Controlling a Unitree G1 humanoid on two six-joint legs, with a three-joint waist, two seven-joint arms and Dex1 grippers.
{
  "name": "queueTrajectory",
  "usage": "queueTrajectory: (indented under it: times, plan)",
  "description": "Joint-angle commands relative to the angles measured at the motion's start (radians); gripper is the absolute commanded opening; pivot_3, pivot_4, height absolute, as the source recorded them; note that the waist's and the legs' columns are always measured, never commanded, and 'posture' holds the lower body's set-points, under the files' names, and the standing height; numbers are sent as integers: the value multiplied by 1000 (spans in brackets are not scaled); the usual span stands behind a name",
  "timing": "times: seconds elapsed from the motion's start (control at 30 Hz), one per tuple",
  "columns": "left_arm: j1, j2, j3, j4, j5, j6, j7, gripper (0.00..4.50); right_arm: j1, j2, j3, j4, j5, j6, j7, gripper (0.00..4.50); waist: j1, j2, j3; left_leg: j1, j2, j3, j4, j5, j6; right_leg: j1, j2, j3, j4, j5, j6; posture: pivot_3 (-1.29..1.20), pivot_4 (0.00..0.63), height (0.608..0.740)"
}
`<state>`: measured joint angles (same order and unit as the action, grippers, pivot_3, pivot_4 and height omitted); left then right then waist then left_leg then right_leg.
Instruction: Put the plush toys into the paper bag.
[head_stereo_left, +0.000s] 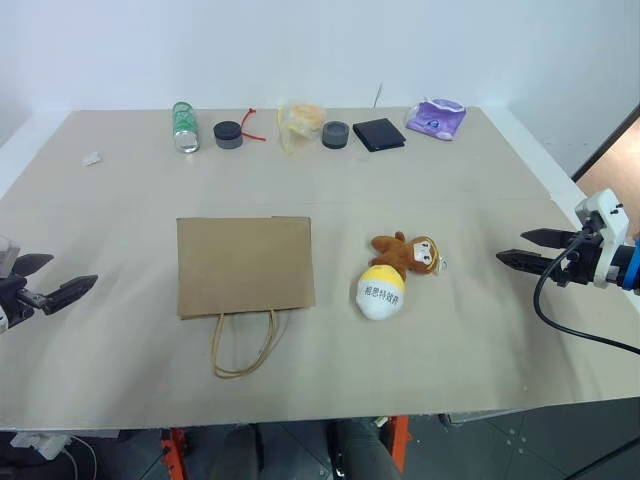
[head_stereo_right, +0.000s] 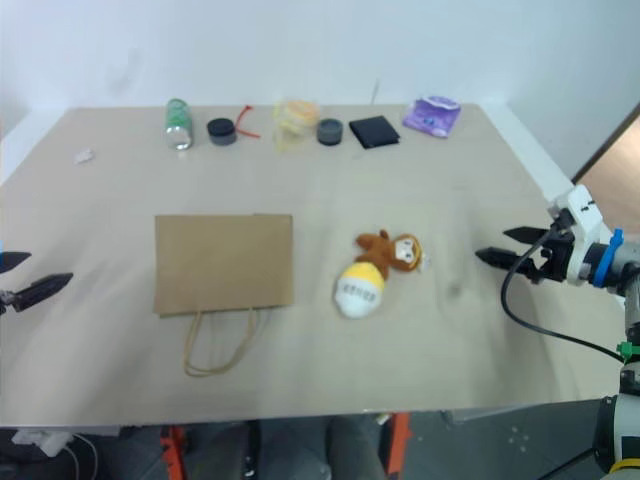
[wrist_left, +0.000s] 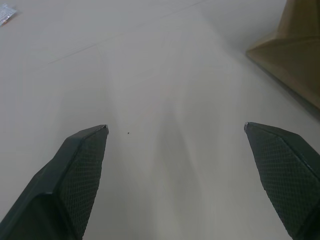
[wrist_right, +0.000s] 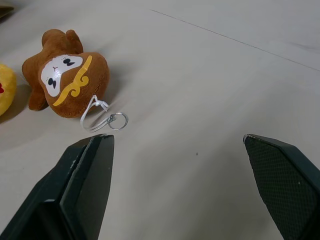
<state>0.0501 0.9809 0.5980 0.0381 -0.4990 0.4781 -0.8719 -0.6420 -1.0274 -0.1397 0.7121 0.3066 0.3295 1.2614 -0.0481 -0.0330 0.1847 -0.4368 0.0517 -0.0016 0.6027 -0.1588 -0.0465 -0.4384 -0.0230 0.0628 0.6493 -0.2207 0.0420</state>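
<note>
Both plush toys sit mid-desk toward the right edge, touching: brown monkey (head_stereo_left: 408, 252) behind, white egg toy (head_stereo_left: 381, 291) just in front toward the near edge. Right gripper (head_stereo_left: 522, 249) hovers near the right edge, fingers spread wide and empty, aimed inward at the monkey, so it looks the nearer arm. Paper bag (head_stereo_left: 244, 265) lies flat left of centre, handles toward the near edge; left gripper (head_stereo_left: 52, 282) at the left edge, also wide and empty, is closer to it
</note>
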Motion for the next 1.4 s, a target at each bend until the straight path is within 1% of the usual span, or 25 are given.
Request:
queueTrajectory:
  times: [0.03, 0.2, 0.77, 0.83, 0.9, 0.97, 1.0, 1.03, 1.1, 1.13, 1.2, 1.3, 1.4]
  plan:
    - [-3, -9, 21, -13, 20, -29, 19, 4500, -8, -15, -26, -4, 2, -12, 13, 4463, 0, 0, 0, 0, 0, 0, 0, 0, 0, 0, 0, 0, 0, 0, 0, 0, 150, 740]
    - [-19, -20, 6, -7, 60, -69, 46, 4500, -7, -12, -33, 9, 4, -17, 21, 4463, 0, 0, 0, 0, 0, 1, 0, 0, 0, 0, 0, 1, 0, 0, 0, 0, 150, 740]
    - [-71, -32, -33, 48, 108, -117, 49, 4500, 1, -11, -54, 46, 9, -35, 41, 4463, 0, 0, 0, 1, 0, 2, 2, 0, 0, 1, 1, 4, 2, 2, 2, 0, 150, 740]
    - [-86, -29, -49, 56, 129, -147, 49, 4500, 0, -7, -58, 31, 23, -32, 58, 4463, 0, 0, 0, 1, 0, 2, 2, 0, 0, 1, 1, 4, 2, 2, 2, 0, 150, 740]
    - [-116, -21, -78, 58, 152, -203, 32, 4500, 1, -1, -62, -41, 58, 2, 92, 4463, 0, 0, 0, 1, 0, 2, 3, 1, 1, 1, 1, 4, 2, 3, 3, 0, 150, 740]
    - [-176, -32, -101, 47, 165, -312, 17, 4500, 14, 11, -64, -204, 130, 72, 134, 4463, 1, 0, 0, 1, 0, 3, 4, 1, 1, 1, 1, 5, 2, 4, 3, 0, 150, 740]
    - [-202, -35, -122, 38, 187, -417, -1, 4500, 32, 15, -58, -319, 175, 120, 159, 4463, 0, 0, 0, 1, 0, 2, 4, 2, 1, 1, 2, 5, 3, 5, 4, 0, 150, 740]
    - [-216, -34, -146, 31, 206, -502, -26, 4500, 44, 25, -51, -433, 218, 159, 166, 4463, 0, 0, 0, 2, 0, 2, 4, 2, 1, 1, 2, 6, 3, 8, 8, 0, 150, 740]
    - [-233, -38, -181, 32, 232, -636, -66, 4500, 60, 43, -43, -574, 271, 210, 163, 4463, 0, 1, -1, 2, 0, 2, 4, 3, 0, 1, 2, 7, 3, 8, 8, 0, 150, 740]
    - [-241, -45, -194, 38, 240, -695, -77, 4500, 67, 52, -41, -623, 291, 231, 158, 4463, 0, 1, -1, 3, 0, 3, 4, 3, 0, 2, 2, 7, 3, 9, 8, 0, 150, 740]
    - [-237, -57, -243, 57, 293, -925, -113, 4500, 66, 90, -25, -727, 334, 269, 128, 4463, 1, 0, -1, 3, 0, 3, 4, 3, 0, 3, 2, 8, 3, 9, 8, 0, 150, 740]
    - [-223, -78, -305, 87, 334, -1236, -155, 4500, 52, 145, -10, -828, 359, 282, 74, 4463, 3, 0, -1, 3, 0, 4, 5, 3, 0, 2, 2, 8, 3, 8, 7, 0, 150, 740]
    - [-197, -81, -368, 151, 365, -1484, -170, 4500, 53, 177, 8, -920, 378, 294, 39, 4463, 3, 0, -1, 2, 0, 5, 6, 3, 0, 2, 2, 9, 3, 8, 7, 0, 150, 740]
